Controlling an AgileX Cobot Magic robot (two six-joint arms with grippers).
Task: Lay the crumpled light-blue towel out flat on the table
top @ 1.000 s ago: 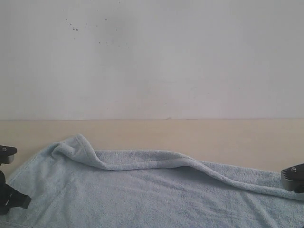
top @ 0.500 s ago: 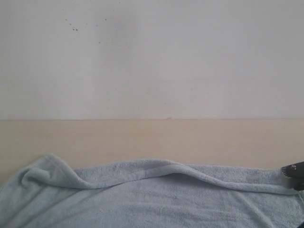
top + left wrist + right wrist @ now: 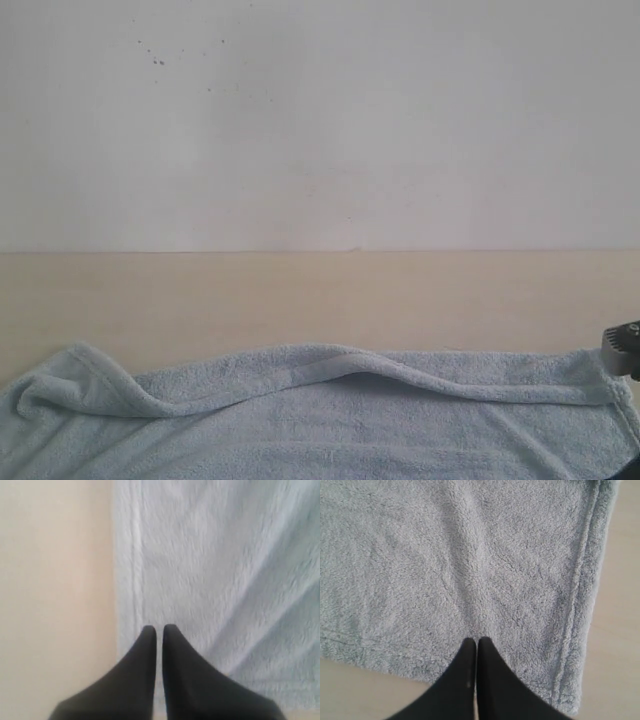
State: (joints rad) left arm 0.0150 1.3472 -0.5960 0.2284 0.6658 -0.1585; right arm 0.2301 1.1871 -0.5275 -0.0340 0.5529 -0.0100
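Left wrist view: your left gripper (image 3: 157, 628) is shut and empty above the towel (image 3: 215, 570) beside its hem; your right gripper (image 3: 476, 641) is likewise.

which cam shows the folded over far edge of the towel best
The exterior view: the towel has its far edge rolled into a ridge on the table. The left wrist view shows a flat patch and hem beyond the left gripper; the right wrist view, a flat corner beyond the right gripper.

Towel (image 3: 350, 420) fluffy, rough terry cloth; table (image 3: 300, 290) smooth, matt; wall (image 3: 400, 120) matt, faintly speckled.
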